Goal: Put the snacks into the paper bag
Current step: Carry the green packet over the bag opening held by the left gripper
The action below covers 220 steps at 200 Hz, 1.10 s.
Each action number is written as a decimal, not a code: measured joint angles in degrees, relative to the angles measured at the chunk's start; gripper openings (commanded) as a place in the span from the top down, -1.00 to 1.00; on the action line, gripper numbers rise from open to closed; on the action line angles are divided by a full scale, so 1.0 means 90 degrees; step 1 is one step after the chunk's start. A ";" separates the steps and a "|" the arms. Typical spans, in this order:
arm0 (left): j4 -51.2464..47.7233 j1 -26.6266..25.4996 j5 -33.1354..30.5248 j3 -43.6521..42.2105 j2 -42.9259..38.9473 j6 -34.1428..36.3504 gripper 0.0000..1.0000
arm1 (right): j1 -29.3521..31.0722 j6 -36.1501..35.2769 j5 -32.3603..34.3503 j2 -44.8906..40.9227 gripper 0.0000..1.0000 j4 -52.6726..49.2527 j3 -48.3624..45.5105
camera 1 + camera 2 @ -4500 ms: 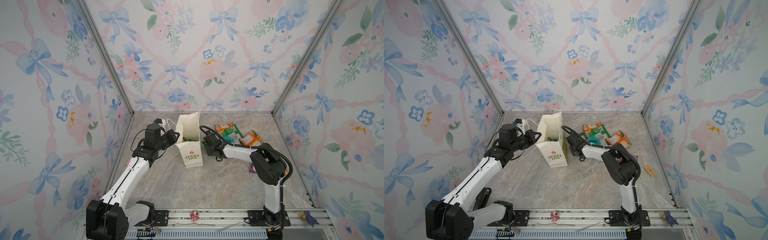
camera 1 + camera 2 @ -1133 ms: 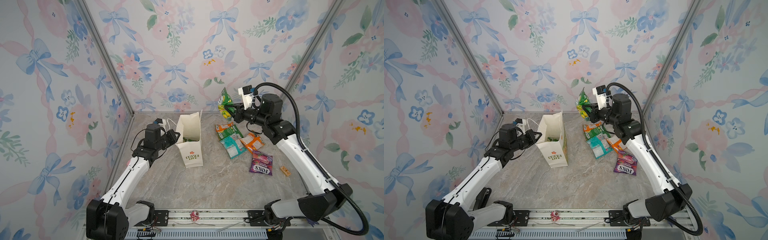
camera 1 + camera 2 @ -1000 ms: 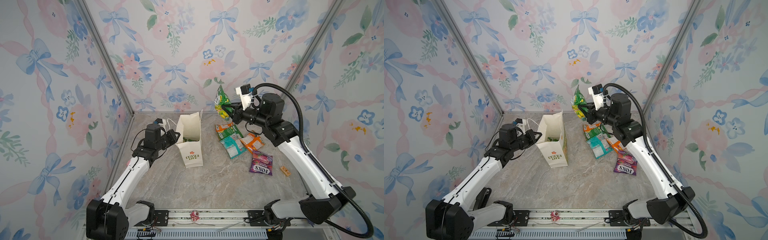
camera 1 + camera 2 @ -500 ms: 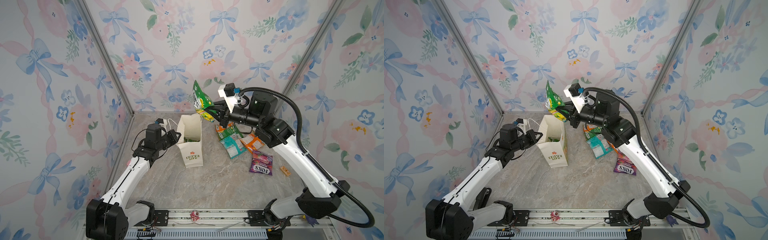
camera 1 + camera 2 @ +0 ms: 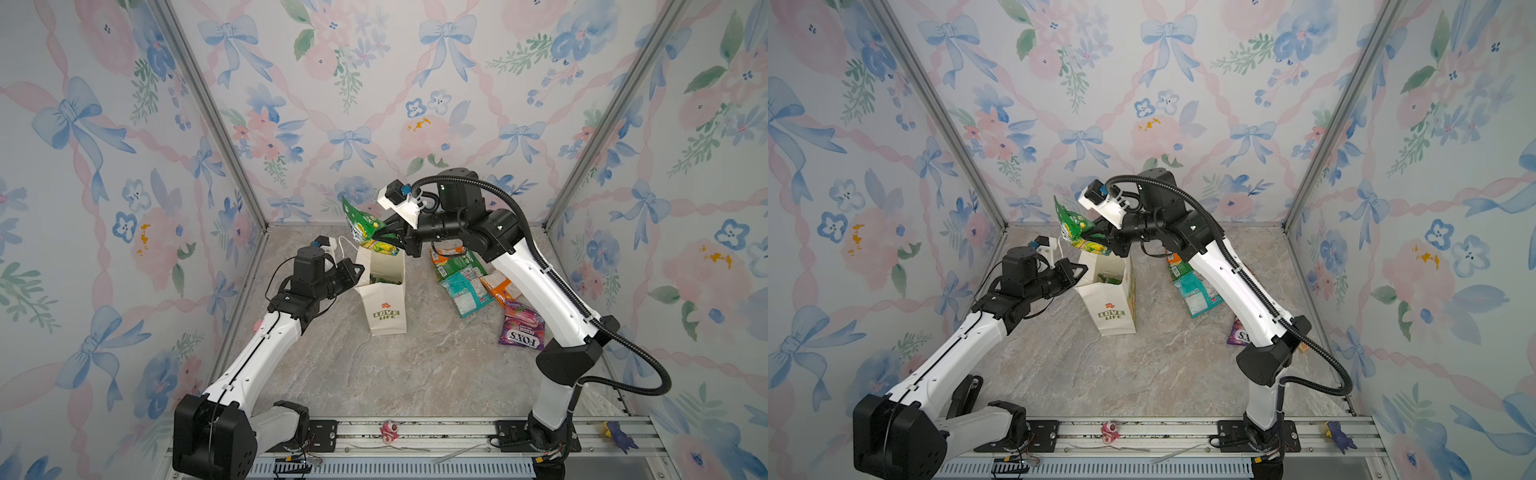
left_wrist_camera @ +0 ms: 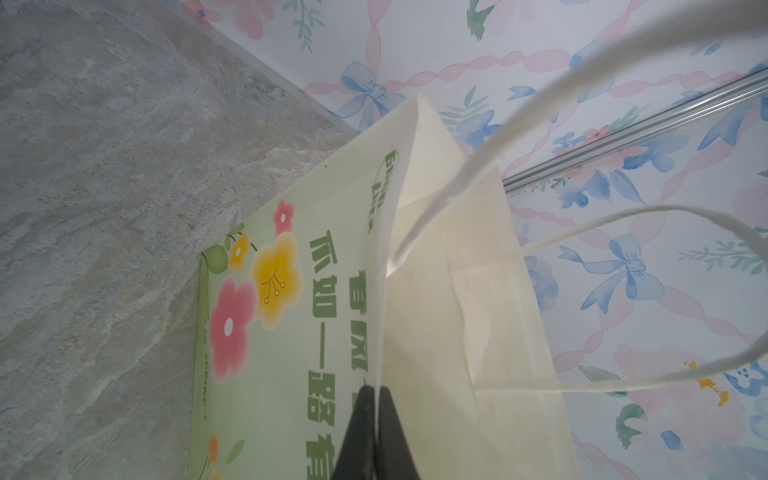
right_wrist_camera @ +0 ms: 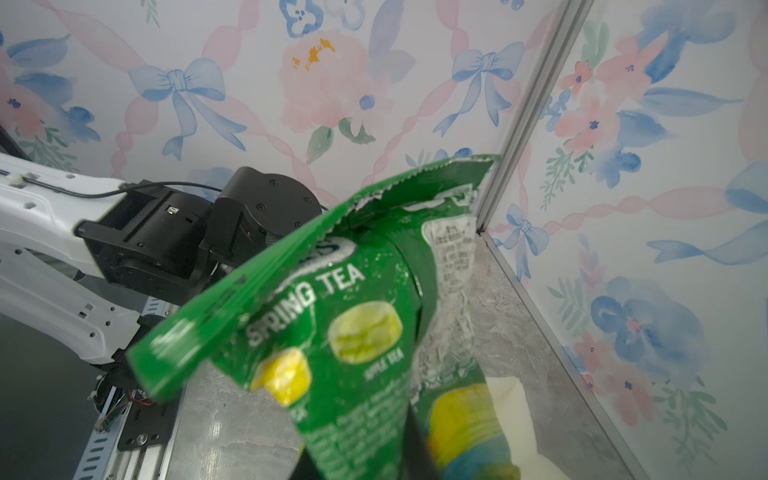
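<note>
Paper bag point(image 5: 384, 309) holds green packet point(image 5: 379, 277); left jaws clamp rim, right jaws grip green snack point(image 5: 360, 222) above.

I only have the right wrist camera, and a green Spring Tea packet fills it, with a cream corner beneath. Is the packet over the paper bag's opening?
Observer: In both top views the green packet in the right gripper hangs with its lower end at the back rim of the paper bag, not inside.
Operator: Is the bag held?
Observer: The left gripper is shut on its rim.
Operator: What remains outside?
Observer: Right of the bag lie an orange-and-green packet, a teal packet, an orange packet and a purple FOX'S bag.
</note>
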 measured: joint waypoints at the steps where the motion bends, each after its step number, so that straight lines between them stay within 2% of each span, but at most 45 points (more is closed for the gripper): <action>1: 0.0000 0.0000 0.0000 0.0000 0.0000 0.0000 1.00 | -0.0002 -0.0010 -0.0002 0.0010 1.00 -0.0017 0.0010; 40: 0.0007 0.0000 0.0019 0.0002 0.0010 0.0000 1.00 | -0.0075 -0.0228 -0.0204 0.0126 1.00 -0.0542 0.0085; 109: 0.0024 -0.0015 0.0017 0.0005 0.0010 -0.0002 1.00 | -0.0250 -0.0238 -0.0389 0.0141 1.00 -0.0680 0.0010; 220: 0.0032 -0.0087 0.0015 0.0017 0.0022 -0.0049 1.00 | -0.0408 -0.0238 -0.0257 0.0559 1.00 -0.1054 -0.0005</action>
